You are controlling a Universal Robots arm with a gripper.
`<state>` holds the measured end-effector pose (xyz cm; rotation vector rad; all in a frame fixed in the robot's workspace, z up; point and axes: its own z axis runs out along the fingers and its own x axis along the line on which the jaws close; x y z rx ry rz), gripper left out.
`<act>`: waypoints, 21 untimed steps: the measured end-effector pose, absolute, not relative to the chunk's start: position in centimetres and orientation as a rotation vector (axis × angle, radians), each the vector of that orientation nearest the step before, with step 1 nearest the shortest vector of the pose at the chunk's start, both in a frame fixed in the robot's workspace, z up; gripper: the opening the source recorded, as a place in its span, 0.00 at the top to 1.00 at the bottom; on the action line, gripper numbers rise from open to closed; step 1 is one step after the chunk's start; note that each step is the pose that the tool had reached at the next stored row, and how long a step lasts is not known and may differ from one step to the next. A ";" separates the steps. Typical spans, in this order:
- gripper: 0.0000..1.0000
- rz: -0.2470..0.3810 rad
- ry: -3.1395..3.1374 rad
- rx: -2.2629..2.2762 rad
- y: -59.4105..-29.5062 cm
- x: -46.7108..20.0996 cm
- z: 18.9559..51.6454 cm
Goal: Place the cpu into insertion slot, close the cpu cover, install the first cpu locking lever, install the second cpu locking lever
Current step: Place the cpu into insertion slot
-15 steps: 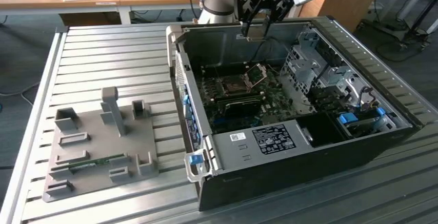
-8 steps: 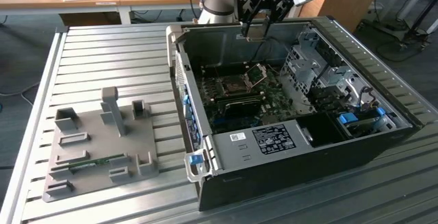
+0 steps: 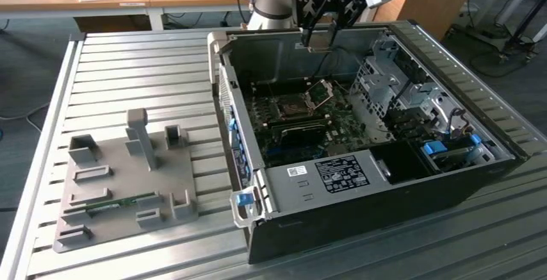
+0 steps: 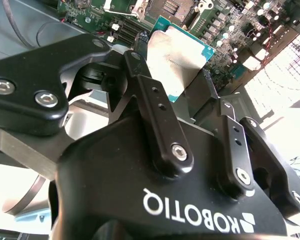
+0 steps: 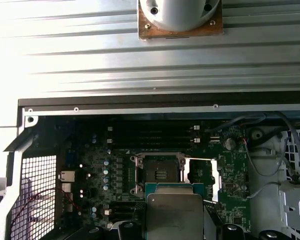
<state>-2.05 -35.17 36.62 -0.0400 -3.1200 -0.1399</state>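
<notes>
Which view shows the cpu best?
The second wrist view: the cpu shows large, its metal top and green edge plain. The first wrist view crops it at the frame edge; the exterior view shows it tiny.

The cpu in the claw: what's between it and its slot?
Nothing but air. In the exterior view the claw holds the cpu up above the open slot in the motherboard.

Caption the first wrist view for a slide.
The cpu, held in the jaws, hangs above the motherboard's open socket, with the cpu cover standing open.
</notes>
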 end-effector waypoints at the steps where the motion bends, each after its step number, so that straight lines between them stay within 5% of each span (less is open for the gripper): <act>1: 0.46 -0.140 -3.120 -0.040 -35.2 -2.1 36.6; 21: 0.46 -0.140 -3.120 -0.040 -35.2 -2.1 36.3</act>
